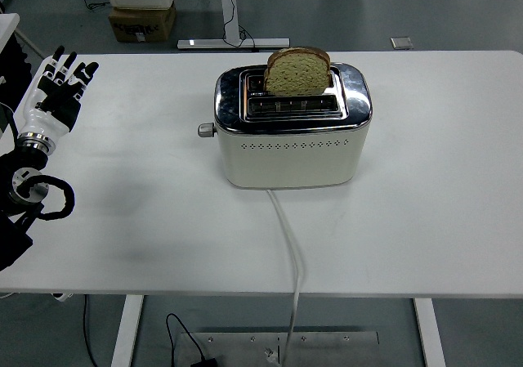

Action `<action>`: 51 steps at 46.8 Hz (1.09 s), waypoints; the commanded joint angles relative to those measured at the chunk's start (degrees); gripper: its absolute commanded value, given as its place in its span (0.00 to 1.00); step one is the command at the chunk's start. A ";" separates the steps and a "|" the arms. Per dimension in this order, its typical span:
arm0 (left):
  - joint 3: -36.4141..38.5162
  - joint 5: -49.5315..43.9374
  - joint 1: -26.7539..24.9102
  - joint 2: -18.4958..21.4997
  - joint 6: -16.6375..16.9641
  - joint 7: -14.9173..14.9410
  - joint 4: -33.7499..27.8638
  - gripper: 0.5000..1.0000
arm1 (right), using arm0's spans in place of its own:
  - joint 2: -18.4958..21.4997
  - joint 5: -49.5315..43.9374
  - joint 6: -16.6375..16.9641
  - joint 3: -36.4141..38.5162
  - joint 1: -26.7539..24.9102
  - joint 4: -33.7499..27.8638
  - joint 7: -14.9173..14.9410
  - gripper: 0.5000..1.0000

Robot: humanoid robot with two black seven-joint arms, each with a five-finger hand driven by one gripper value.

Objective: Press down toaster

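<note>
Head view: left hand (57,89) hovers at the table (441,220) left edge, fingers spread wide, holding nothing. Toaster (290,138) stands centre, bread slice (297,71) raised, lever (205,129) facing left. Risk: an off-axis push could slide the toaster instead of latching it

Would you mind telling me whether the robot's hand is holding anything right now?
Nothing is held: the left hand is open above the table's left edge, well clear of the toaster.

Toaster (288,150): glossy chrome top, matt cream body (perhaps enamelled); table (441,212) smooth.
</note>
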 commanded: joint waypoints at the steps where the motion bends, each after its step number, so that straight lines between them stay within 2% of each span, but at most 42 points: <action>1: 0.00 -0.09 -0.36 0.12 0.02 0.01 0.00 1.00 | 0.00 0.00 0.01 0.00 0.00 0.00 0.00 1.00; 24: 0.09 0.70 -0.53 0.47 -0.15 0.01 0.00 1.00 | 0.00 0.00 0.01 0.00 0.00 0.00 0.00 1.00; 38: 0.09 7.90 -0.97 1.97 0.20 -0.43 0.00 1.00 | 0.00 0.00 0.01 0.00 0.00 0.00 0.00 1.00; 51: 0.18 8.61 -1.06 3.11 -0.07 -0.43 -0.09 1.00 | 0.00 0.00 0.01 0.00 0.00 0.00 0.00 1.00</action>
